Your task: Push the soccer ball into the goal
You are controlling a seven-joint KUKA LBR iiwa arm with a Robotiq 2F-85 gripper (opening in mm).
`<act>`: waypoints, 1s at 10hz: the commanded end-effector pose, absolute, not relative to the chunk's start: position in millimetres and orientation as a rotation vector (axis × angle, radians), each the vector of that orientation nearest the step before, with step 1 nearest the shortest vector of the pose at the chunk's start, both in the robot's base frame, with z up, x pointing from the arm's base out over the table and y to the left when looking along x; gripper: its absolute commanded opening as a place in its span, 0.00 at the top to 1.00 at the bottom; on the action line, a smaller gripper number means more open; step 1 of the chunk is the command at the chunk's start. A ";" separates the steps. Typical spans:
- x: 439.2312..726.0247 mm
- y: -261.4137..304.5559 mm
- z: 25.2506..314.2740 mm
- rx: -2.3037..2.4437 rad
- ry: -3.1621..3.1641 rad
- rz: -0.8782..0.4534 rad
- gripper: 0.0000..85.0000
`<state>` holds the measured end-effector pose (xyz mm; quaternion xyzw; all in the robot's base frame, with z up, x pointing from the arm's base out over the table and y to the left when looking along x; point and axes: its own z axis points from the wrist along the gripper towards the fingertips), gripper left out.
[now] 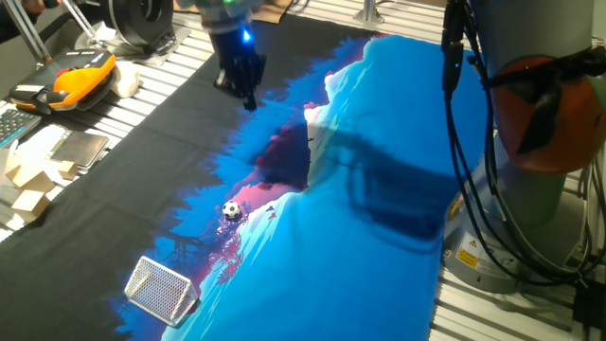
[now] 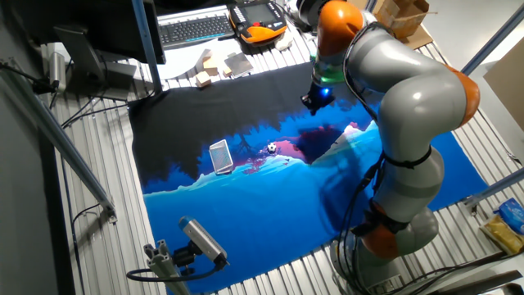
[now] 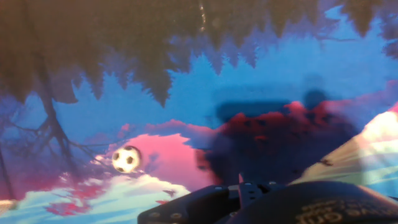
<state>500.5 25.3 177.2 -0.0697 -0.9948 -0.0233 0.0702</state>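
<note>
The soccer ball (image 1: 232, 210) is a tiny white ball with black patches on the blue-and-pink printed mat (image 1: 379, 189). It also shows in the other fixed view (image 2: 271, 148) and at the lower left of the hand view (image 3: 126, 159). The goal (image 1: 161, 289), a small white wire-mesh box, stands well in from the mat's corners, a short way beyond the ball; it also shows in the other fixed view (image 2: 220, 156). It is out of the hand view. My gripper (image 1: 248, 99) hangs over the black part of the mat, well away from the ball on the side opposite the goal. Its fingers look closed and empty (image 2: 315, 102).
An orange teach pendant (image 1: 80, 71) and wooden blocks (image 1: 28, 180) lie beside the mat. A keyboard (image 2: 196, 29) sits at the table's far edge. A camera on a stand (image 2: 201, 242) is by the near edge. The arm's base with cables (image 1: 530, 142) stands at the mat's side.
</note>
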 end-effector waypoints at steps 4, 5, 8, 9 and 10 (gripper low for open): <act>489.4 48.6 135.4 -0.244 -3.011 -0.085 1.00; 488.9 51.8 131.9 -0.249 -3.012 -0.085 1.00; 487.4 53.4 127.4 -0.247 -3.010 -0.099 1.00; 485.4 56.0 121.5 -0.257 -3.010 -0.106 1.00; 483.7 59.3 112.8 -0.266 -3.000 -0.112 1.00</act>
